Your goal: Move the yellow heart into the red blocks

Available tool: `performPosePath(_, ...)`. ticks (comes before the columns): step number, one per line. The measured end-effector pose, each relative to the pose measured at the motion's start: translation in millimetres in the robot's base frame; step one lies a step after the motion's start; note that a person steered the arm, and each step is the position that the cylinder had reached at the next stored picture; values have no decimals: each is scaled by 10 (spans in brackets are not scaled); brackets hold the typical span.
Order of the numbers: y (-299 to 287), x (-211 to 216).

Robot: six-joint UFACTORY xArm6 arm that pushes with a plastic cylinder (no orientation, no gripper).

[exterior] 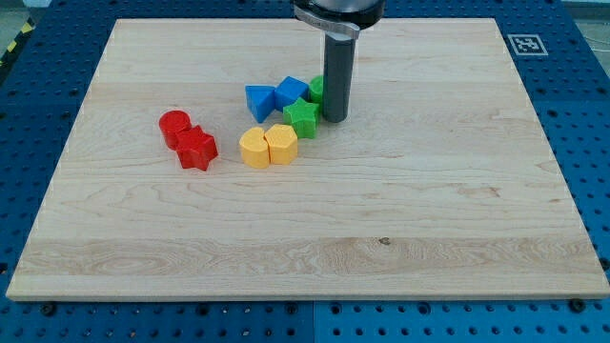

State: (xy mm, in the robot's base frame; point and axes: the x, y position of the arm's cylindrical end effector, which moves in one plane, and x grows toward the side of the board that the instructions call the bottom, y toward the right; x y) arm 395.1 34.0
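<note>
The yellow heart (254, 148) lies near the board's middle, touching a second yellow block (281, 143) on its right. The red blocks stand to the view's left: a red cylinder (174, 127) and a red star (197, 149), touching each other. A gap of bare wood separates the yellow heart from the red star. My tip (335, 118) rests on the board to the right of the green star (302, 117), up and to the right of the yellow blocks, apart from the heart.
Two blue blocks (259, 101) (292, 92) sit above the yellow ones. A green block (316, 90) shows partly behind the rod. The wooden board (429, 219) lies on a blue perforated table, with a marker tag (525, 43) at the top right.
</note>
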Motion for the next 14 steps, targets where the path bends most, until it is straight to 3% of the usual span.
performPosePath(1,125,356)
performPosePath(3,-65,423)
performPosePath(4,-82,678)
performPosePath(5,-468,789)
performPosePath(6,-946,693)
performPosePath(8,-1163,637)
performPosePath(10,-325,655)
performPosePath(14,-287,655)
